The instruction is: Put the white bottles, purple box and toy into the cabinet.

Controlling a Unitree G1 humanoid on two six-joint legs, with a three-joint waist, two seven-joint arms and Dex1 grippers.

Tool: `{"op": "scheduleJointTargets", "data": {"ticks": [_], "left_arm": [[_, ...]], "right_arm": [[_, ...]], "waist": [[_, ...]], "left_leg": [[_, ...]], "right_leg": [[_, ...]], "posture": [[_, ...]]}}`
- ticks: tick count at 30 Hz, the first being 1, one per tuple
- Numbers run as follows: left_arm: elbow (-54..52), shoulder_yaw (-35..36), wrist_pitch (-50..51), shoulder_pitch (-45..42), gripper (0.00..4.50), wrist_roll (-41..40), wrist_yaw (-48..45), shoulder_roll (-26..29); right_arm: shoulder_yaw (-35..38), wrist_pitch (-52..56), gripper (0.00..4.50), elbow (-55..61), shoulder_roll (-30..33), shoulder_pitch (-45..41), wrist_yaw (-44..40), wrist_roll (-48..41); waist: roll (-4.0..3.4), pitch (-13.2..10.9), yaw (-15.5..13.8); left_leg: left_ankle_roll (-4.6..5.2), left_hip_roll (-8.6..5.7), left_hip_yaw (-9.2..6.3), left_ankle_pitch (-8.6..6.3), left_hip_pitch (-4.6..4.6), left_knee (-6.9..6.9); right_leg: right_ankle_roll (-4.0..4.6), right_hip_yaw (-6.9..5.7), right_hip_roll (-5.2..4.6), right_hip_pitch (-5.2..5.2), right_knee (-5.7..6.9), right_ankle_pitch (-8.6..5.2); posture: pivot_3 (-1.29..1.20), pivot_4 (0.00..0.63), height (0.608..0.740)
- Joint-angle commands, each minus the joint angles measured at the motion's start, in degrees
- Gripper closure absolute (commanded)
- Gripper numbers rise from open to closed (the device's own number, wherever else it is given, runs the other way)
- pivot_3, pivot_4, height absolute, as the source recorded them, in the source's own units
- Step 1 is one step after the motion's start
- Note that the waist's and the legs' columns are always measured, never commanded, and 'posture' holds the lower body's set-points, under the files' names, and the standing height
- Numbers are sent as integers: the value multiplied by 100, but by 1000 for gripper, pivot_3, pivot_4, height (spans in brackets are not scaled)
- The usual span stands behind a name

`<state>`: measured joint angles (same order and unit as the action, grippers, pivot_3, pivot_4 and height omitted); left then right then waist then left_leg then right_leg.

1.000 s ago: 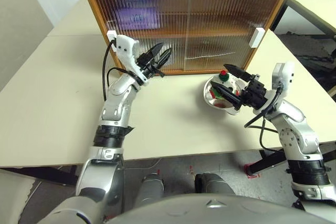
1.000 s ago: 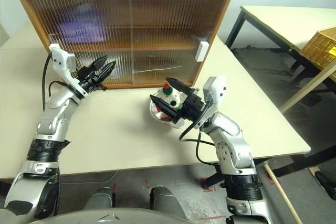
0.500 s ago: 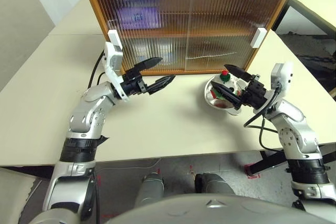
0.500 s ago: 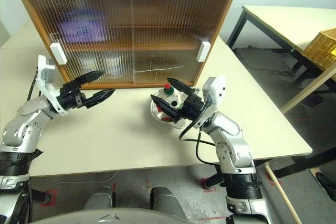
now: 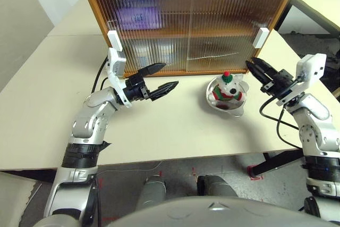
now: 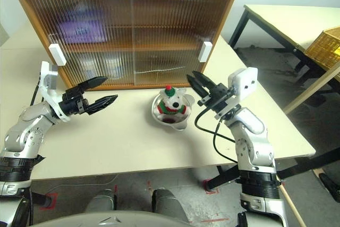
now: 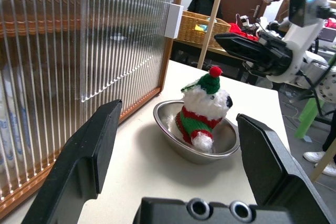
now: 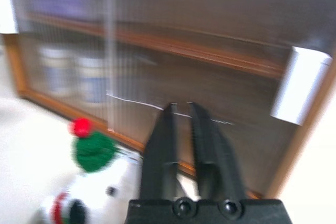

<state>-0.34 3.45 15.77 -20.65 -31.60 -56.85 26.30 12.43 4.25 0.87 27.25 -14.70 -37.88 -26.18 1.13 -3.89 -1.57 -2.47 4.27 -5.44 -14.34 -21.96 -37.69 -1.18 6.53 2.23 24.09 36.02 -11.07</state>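
Left wrist view: toy (image 7: pixel 202 109) sits in steel bowl (image 7: pixel 173 136) near cabinet (image 5: pixel 188 19) front. Left gripper (image 5: pixel 166 80) jaws spread, empty; right gripper (image 5: pixel 258 70) jaws clenched, empty.

— What sits between the left claw (image 7: pixel 178 156)'s spread fingers?
— The toy (image 7: pixel 203 109), upright in a steel bowl (image 7: pixel 173 129) on the tabletop (image 7: pixel 142 171), beside the cabinet (image 7: pixel 79 51); the right claw (image 7: pixel 236 43) hangs beyond

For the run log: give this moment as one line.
plush bear: in steel bowl, outside cabinet | left tool: open | right tool: shut, empty
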Motion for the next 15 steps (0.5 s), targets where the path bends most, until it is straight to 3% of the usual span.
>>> {"op": "scheduleJointTargets", "data": {"ticks": [1,15], "left_arm": [[-10,-97,-11,34,0,44,-99,-7],[-20,-174,-218,47,0,226,-330,80]], "right_arm": [[249,147,4451,-341,56,-265,528,218],[284,38,4451,-1736,133,-1290,1309,823]], "waist": [[0,0,13],[-3,1,32]], "left_leg": [[0,0,-1,0,1,0],[8,3,-7,1,-2,29]], "right_leg": [[0,21,0,0,0,0],[-3,53,2,25,4,0]], "posture": [[28,78,740],[42,79,740]]}}
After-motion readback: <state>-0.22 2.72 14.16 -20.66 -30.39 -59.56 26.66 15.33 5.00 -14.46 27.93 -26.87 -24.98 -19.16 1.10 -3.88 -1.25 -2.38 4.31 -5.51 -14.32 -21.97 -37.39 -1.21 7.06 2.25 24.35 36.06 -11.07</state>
